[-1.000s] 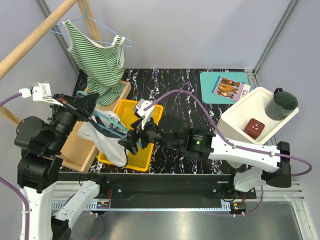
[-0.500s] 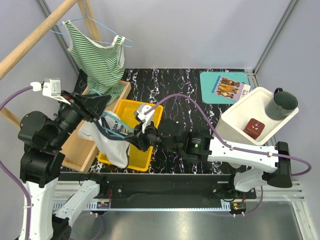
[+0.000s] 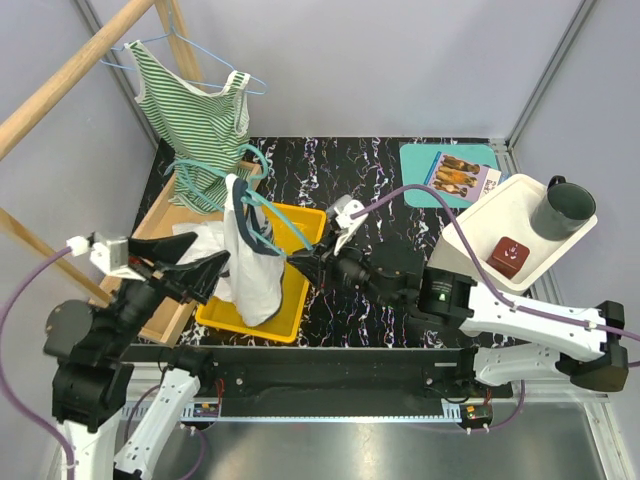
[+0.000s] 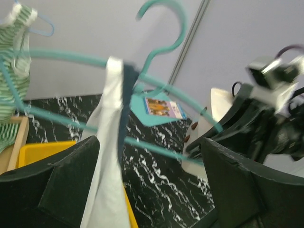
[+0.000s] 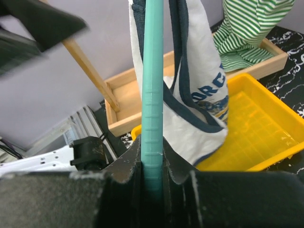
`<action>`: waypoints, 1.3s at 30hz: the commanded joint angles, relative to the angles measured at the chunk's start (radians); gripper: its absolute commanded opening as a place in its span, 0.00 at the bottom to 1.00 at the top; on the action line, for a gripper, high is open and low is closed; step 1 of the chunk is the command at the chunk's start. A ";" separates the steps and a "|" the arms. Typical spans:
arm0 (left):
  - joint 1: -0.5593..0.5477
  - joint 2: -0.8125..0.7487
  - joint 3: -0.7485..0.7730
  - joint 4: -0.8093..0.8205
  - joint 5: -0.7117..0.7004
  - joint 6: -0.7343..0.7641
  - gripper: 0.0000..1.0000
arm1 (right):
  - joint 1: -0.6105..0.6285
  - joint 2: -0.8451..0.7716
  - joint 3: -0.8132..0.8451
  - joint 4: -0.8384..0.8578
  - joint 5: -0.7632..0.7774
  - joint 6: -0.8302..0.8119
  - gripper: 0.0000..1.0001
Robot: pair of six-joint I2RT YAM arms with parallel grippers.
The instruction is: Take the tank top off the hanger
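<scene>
The right gripper (image 5: 153,164) is squeezed tight on the teal hanger (image 5: 153,85). The white tank top (image 5: 199,114), with dark blue edges, is still on that hanger. It hangs by one strap over the yellow bin (image 5: 259,128). The left gripper (image 4: 149,152) has its fingers spread wide, and the strap hangs down just ahead of them.
</scene>
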 commanded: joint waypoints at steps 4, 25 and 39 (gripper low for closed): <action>-0.001 0.084 -0.103 -0.011 0.049 0.026 0.90 | -0.006 -0.075 -0.006 0.081 0.002 0.028 0.00; 0.000 0.213 -0.136 -0.006 -0.008 -0.006 0.00 | -0.007 -0.224 -0.124 0.105 -0.081 0.063 0.00; 0.000 0.388 0.292 -0.134 -0.480 0.060 0.00 | -0.006 -0.566 -0.227 -0.264 -0.168 0.040 0.00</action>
